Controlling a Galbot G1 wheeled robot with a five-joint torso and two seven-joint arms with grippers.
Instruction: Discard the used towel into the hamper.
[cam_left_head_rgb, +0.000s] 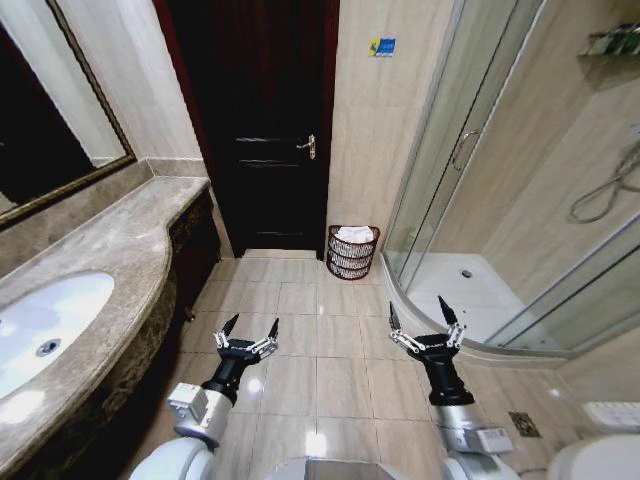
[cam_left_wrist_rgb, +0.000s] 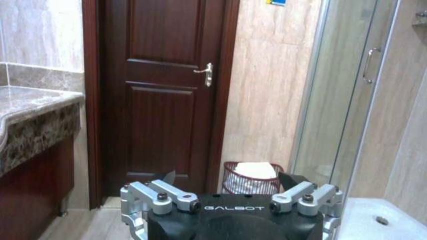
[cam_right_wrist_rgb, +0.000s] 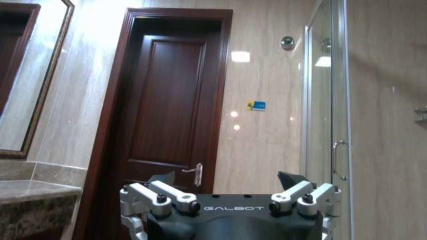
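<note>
The hamper (cam_left_head_rgb: 352, 252), a white towel (cam_left_head_rgb: 354, 234) inside, stands on the tiled floor (cam_left_head_rgb: 300, 330) against the wall between dark door (cam_left_head_rgb: 262, 120) and glass shower enclosure (cam_left_head_rgb: 470, 160). Left gripper (cam_left_head_rgb: 250, 327) and right gripper (cam_left_head_rgb: 415, 314) hover mid-floor, jaws wide, the left near the marble vanity (cam_left_head_rgb: 110, 250), the right by the shower tray's edge.

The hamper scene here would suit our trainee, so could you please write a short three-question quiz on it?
1. True or false: the hamper stands on the floor between the dark door and the shower enclosure.
2. What lies in the hamper? A) something white B) a bottle C) nothing
3. Fill in: both the left gripper and the right gripper have their fingers ____ and hold nothing.

Key: 1 true; 2 A; 3 open.
</note>
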